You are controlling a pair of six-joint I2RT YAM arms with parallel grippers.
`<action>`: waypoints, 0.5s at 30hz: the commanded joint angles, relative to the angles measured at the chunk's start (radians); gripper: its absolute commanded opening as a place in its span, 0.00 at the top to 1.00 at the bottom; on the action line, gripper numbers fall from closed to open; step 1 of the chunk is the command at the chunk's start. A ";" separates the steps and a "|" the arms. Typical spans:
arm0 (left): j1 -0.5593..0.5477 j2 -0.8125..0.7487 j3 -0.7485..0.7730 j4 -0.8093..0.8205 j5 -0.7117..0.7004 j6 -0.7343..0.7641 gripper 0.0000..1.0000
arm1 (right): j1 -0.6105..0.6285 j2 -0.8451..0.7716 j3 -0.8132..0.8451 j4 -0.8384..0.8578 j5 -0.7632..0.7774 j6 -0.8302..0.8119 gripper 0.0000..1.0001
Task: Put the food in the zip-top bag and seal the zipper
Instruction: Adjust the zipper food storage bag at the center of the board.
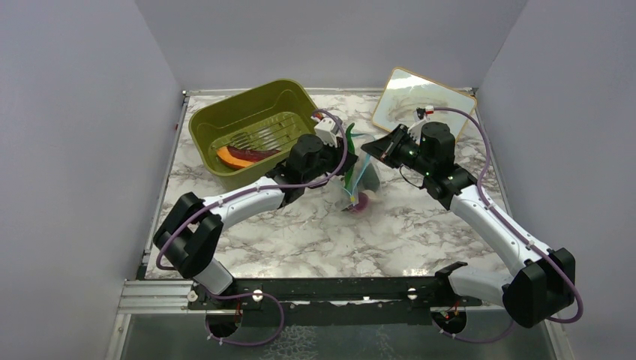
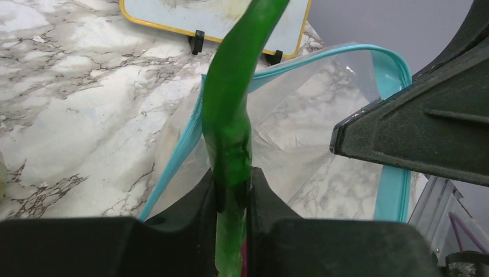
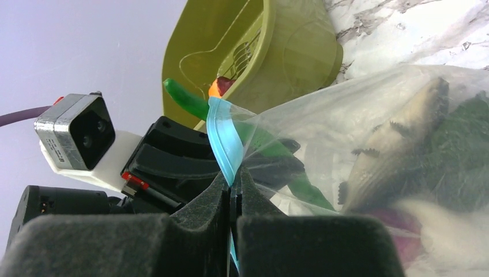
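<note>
Overhead view of a marbled desk (image 1: 337, 240) with two robot arms meeting at its middle. Between them hangs a clear zip-top bag (image 3: 357, 109), its mouth held up and its bottom low over the desk; it is not clear whether it touches.

The right gripper (image 3: 232, 184) is closed on the light blue zipper (image 3: 226, 138), pinching the strip at one end of the bag's mouth. The mouth gapes open, and the strip curves around it in a loop.

The left gripper (image 2: 232, 182) is closed tightly on a long green vegetable (image 2: 230, 104), which stands upright between its fingers right at the bag's open mouth, its tip rising above the blue strip.

Through the plastic, some food is already inside: a pink-purple onion (image 1: 361, 202) at the bottom, a dark green leafy piece (image 3: 461, 144), and a pale piece with a toothed edge (image 3: 392, 144).

An olive-green tub (image 1: 247, 112) sits at the back left of the desk, just behind the left gripper. An orange and dark red hot-dog piece (image 1: 244, 156) lies in it.

A white board with a yellow rim (image 1: 424, 101) leans at the back right.
</note>
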 commanded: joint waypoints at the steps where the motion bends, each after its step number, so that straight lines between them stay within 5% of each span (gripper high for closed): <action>1: -0.006 -0.072 0.036 -0.041 -0.033 -0.004 0.97 | -0.005 -0.015 0.019 0.070 0.022 0.001 0.99; 15: -0.028 -0.032 0.063 -0.261 0.111 -0.011 1.00 | -0.005 0.022 0.049 0.072 0.099 -0.037 0.99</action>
